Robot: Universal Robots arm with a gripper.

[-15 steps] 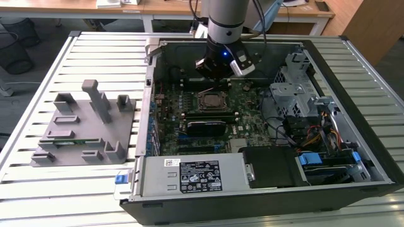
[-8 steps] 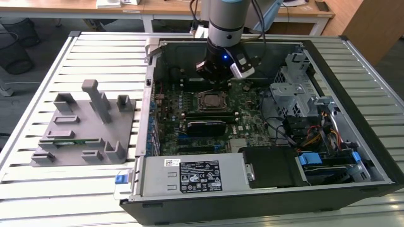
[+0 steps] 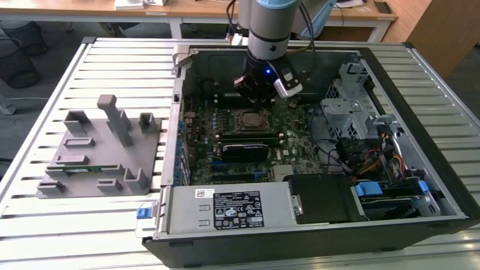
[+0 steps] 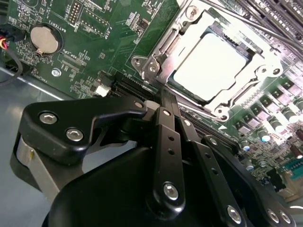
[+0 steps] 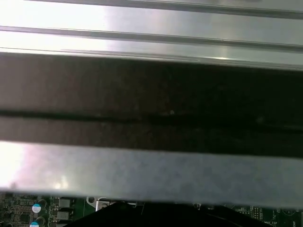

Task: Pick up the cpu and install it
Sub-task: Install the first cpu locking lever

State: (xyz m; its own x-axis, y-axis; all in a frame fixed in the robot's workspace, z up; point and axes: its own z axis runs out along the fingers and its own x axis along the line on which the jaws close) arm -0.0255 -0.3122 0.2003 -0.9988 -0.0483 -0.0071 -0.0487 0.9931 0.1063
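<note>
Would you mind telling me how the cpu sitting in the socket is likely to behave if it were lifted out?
The cpu looks flat and stiff, with a smooth pale metal top, so it would probably be slippery to grip. It seems thin, so likely light. It sits low inside the socket frame, so its edges look hard to reach.

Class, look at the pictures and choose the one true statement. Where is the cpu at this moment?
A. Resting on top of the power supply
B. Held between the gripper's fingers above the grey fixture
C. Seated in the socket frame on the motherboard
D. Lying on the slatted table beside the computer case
C: in the second wrist view the pale silver cpu lies flat inside the metal socket frame, apart from the gripper.
</note>
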